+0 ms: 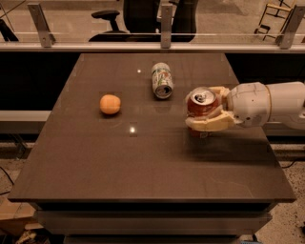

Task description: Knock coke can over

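The coke can (203,108) is red with a silver top and is held just above the right half of the dark table (143,162), leaning a little with its top turned towards the camera. My gripper (192,109) reaches in from the right on a white arm (267,104). Its cream fingers (209,125) lie on the far and near sides of the can and hold it.
A white-and-green can (162,80) lies on its side at the back centre of the table. An orange (110,104) sits on the left. A railing (143,46) and an office chair (143,14) are behind the table. The table's right edge is near the arm.
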`<state>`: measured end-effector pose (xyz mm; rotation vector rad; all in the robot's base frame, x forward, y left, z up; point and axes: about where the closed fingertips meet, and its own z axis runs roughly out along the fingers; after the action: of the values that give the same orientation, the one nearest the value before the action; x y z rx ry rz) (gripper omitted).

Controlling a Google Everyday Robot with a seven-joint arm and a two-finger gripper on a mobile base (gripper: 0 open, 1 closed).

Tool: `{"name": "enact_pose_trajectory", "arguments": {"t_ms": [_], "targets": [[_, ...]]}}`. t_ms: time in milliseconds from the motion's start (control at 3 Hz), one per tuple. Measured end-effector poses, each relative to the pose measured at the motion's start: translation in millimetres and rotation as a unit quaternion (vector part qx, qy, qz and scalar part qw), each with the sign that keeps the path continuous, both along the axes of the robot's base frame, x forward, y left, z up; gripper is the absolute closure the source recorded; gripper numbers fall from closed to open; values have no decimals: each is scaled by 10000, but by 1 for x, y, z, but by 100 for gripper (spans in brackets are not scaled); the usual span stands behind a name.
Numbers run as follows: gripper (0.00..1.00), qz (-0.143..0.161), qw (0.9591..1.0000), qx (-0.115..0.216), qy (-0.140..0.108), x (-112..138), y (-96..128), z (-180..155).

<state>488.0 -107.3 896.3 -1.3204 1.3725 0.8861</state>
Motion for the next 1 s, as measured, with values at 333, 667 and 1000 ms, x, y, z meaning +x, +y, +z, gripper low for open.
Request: {"name": "enact_pose_trajectory", "arguments": {"t_ms": [333,667,1000], "targets": [[100,-102,9997,-234,-55,-2,-7,6],[100,-168,9984,-531,-100,-4,-12,13],[100,-212,9957,-889,-155,-3,-16,22]]}}
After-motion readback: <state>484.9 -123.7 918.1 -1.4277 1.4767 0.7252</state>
